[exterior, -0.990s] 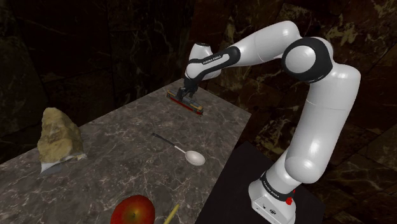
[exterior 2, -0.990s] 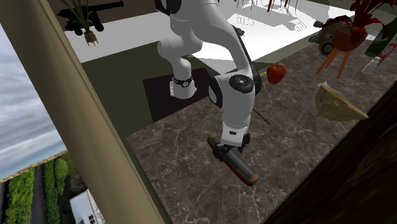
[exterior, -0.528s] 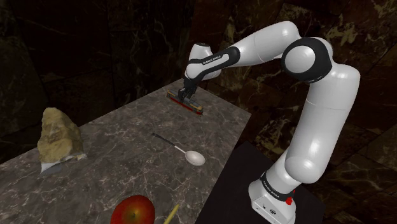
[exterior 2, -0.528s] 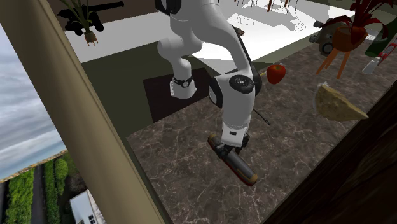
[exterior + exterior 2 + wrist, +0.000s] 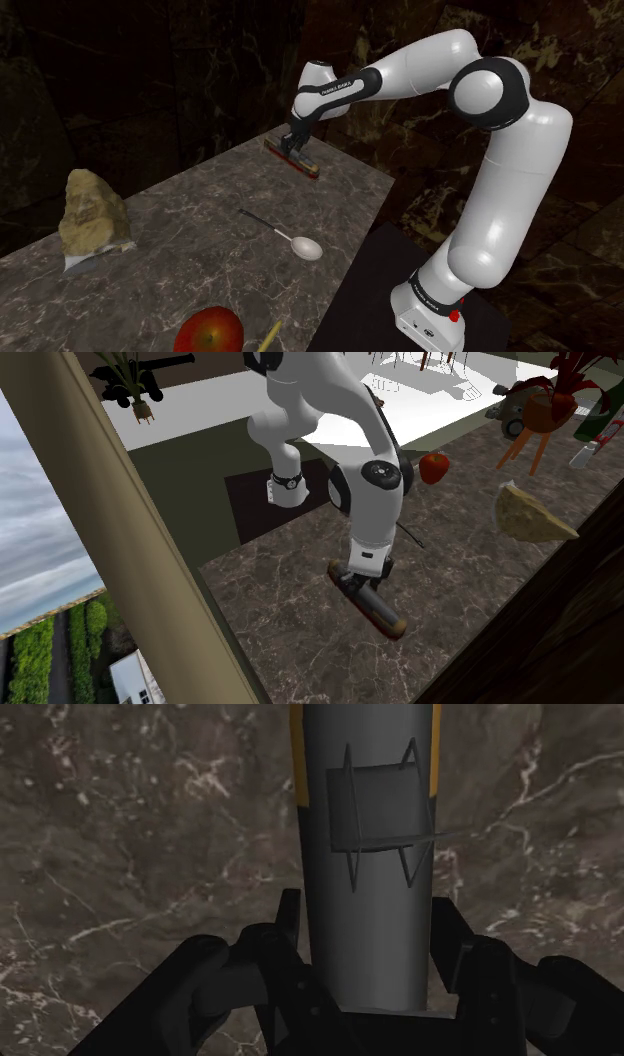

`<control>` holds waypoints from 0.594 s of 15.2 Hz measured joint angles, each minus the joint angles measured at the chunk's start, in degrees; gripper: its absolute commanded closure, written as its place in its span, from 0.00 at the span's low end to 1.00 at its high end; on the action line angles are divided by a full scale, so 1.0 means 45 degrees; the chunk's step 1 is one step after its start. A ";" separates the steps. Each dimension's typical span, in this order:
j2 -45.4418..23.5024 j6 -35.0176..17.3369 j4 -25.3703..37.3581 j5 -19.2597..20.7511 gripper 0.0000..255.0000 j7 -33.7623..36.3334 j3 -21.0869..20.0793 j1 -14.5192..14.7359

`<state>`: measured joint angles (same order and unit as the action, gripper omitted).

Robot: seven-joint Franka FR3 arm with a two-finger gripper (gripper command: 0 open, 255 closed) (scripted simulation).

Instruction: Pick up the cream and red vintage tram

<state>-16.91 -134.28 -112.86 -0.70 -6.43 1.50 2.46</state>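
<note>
The dark, white-veined marble table (image 5: 200,205) ran long and narrow away from the shoulder view, with the black stand (image 5: 385,265) against its long edge. From the stand the white arm (image 5: 510,180) rose, bent over and reached out to the table's far end. A tan, rock-like lump (image 5: 92,210) sat on a pale base near the opposite long edge, well apart from everything else. The tram (image 5: 311,171) was at the far end of the table, lying roughly along the end edge and close to the far corner. It showed a grey roof with a boxy frame on top, a yellow band along its sides and a red base. Whether it touched the marble could not be told. A red apple (image 5: 212,330) lay at the near end, and a white spoon (image 5: 292,239) with a dark handle lay between it and the tram, nearer the stand's edge. The black fingers (image 5: 290,934) were closed on the tram, one pressed to each long side near one end of its roof.
</note>
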 measured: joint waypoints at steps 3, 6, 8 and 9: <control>0.0266 0.0429 0.0166 0.0009 1.00 -0.0007 0.0009 -0.0007; 0.0558 0.0862 0.0305 0.0026 1.00 0.0025 0.0007 0.0011; 0.0732 0.1215 0.0484 0.0032 1.00 0.0027 0.0009 0.0011; 0.0789 0.1354 0.0565 0.0037 1.00 0.0041 0.0007 0.0018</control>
<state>-13.36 -128.19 -110.32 -0.53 -6.25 1.53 2.54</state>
